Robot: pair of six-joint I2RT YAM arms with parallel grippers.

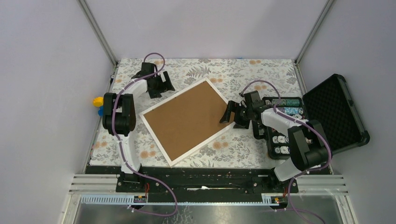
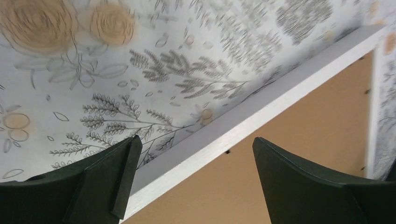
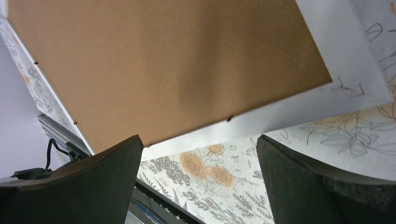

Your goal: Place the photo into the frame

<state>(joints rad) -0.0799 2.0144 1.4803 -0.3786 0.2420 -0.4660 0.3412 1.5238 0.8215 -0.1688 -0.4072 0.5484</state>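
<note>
The frame (image 1: 156,140) lies flat and askew at the centre of the table (image 1: 224,151), brown board (image 1: 184,119) uppermost. Right gripper (image 1: 229,116): jaws apart at the frame's right corner; contact cannot be confirmed. A black case (image 1: 334,112) lies open at the right edge. Left gripper (image 1: 161,88): jaws apart just outside the frame's far-left edge.

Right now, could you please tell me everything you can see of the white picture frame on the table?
The frame is a large rectangle with a thin, flat, matt white rim. It lies back up and askew on the floral table. A plain brown backing board fills it, with small dark tabs along the inner edge. The open left gripper is just outside its far-left side and the open right gripper sits at its right corner. Whether either touches it is unclear.
</note>
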